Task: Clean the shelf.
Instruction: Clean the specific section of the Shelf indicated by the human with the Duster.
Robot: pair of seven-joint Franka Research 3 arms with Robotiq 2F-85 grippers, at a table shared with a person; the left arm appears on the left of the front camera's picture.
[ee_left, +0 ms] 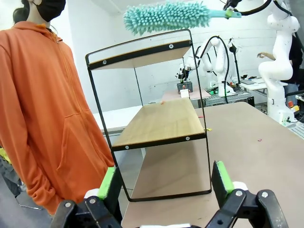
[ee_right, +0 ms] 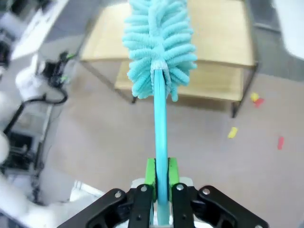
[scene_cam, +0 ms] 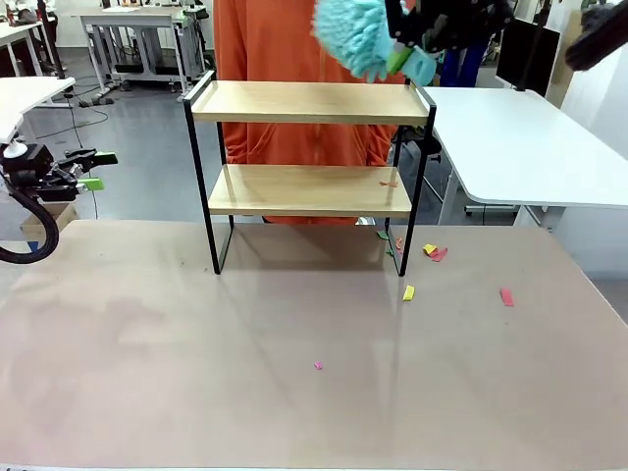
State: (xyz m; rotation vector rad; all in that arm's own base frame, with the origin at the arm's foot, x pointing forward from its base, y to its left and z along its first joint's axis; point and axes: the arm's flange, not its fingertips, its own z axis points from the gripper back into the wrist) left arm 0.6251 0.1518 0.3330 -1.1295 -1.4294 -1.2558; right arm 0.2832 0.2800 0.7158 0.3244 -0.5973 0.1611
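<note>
The shelf point(scene_cam: 309, 102) stands at the table's far middle, two light wood boards in a black frame. A small red scrap point(scene_cam: 388, 183) lies on its lower board. Above its top right corner hangs a teal fluffy duster point(scene_cam: 355, 34), tilted. My right gripper point(scene_cam: 404, 54) is shut on the duster's handle. In the right wrist view the gripper point(ee_right: 161, 176) clamps the teal handle, and the duster head point(ee_right: 159, 42) hovers over the shelf point(ee_right: 223, 42). My left gripper point(scene_cam: 93, 169) stays at the far left, open and empty. Past its open tips point(ee_left: 165, 183), the shelf point(ee_left: 161, 118) and duster point(ee_left: 166, 16) are visible.
A person in an orange hoodie point(scene_cam: 285, 59) stands right behind the shelf. Paper scraps lie on the table in front and right of the shelf: a yellow one point(scene_cam: 408, 292), a red one point(scene_cam: 506, 296), a pink one point(scene_cam: 318, 365) and a pair by the shelf leg point(scene_cam: 433, 252).
</note>
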